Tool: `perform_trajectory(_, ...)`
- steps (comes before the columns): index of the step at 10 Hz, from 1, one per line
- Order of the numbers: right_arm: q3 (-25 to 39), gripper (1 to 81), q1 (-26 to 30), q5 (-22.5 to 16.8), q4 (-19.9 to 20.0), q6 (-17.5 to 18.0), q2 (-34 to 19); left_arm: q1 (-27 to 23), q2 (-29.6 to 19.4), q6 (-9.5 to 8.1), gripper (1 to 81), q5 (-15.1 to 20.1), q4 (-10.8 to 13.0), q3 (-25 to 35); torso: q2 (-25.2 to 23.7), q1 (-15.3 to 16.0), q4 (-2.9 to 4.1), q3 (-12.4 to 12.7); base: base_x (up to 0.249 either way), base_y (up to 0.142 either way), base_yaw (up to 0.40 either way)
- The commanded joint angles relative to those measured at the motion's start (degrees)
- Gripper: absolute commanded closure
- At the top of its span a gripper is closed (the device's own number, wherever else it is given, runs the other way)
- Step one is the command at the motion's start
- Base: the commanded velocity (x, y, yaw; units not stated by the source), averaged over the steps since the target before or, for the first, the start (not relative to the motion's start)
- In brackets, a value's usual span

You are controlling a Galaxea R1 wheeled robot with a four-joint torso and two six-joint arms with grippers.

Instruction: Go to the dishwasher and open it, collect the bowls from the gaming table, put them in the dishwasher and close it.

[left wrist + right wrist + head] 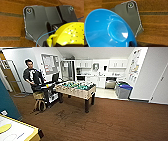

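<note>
Head view: a brown carpeted room with a table-football table (76, 89) standing left of centre, its green field and pale sides facing the camera. A person (31, 75) stands at the left of the frame behind a dark control rig (48, 90). In the upper middle of the frame, a kitchenette with white cabinets (100, 64) runs along the far wall; the dishwasher (110, 82), steel-fronted, sits under the counter, right of centre. A grey bin with a blue lid (123, 90) stands on the pale floor just right of it. In the lower left corner, a corner of the gaming table (17, 130) shows its glossy white tabletop and yellow edge, with a pale yellow-green patch on it at the frame's left edge.

Left wrist view: a bright yellow perforated bowl (70, 34) occupies the lower right of the frame, close against the robot's dark plate, above the brown carpet (11, 26). A thin blue cable (42, 37) loops across it. Whether the left fingers are open or closed cannot be told.

Right wrist view: a bright blue bowl (109, 28) lies large in the left and centre of the frame, its inside and round bottom toward the camera, over the carpet. Whether the right fingers are open or closed cannot be told.
</note>
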Motion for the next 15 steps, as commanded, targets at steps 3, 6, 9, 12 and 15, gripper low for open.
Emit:
perform_trajectory(3, -0.06, 81.1, 2.1, -2.55, -0.53, -0.37, -0.71, -2.5, -0.4, 0.25, 81.1, 2.98, 0.51, 0.09, 0.0, 0.0, 0.0, 0.0, 0.0, 0.0, -0.335)
perform_trajectory(6, -0.4, 81.1, 1.93, -2.55, -0.53, -0.55, -0.53, -2.5, -0.49, 0.25, 81.1, 3.07, 0.51, 0.09, 0.0, 0.0, 0.0, 0.0, 0.0, 0.0, -0.337)
perform_trajectory(9, -0.4, 81.1, 1.84, -2.55, -0.53, -0.55, -0.44, -2.5, -0.49, 0.25, 81.1, 3.07, 0.51, 0.09, 0.0, 0.0, 0.0, 0.0, 0.0, 0.0, -0.34)
perform_trajectory(12, -0.41, 81.1, 1.75, -2.55, -0.62, -0.55, -0.44, -2.5, -0.4, 0.25, 81.1, 3.07, 0.42, 0.0, 0.0, -0.02, 0.0, 0.0, 0.0, 0.0, -0.341)
perform_trajectory(15, -0.32, 81.1, 1.75, -2.55, -0.62, -0.63, -0.53, -2.5, -0.49, 0.25, 81.1, 3.07, 0.42, 0.09, 0.0, -0.02, 0.0, 0.0, 0.0, 0.0, -0.341)
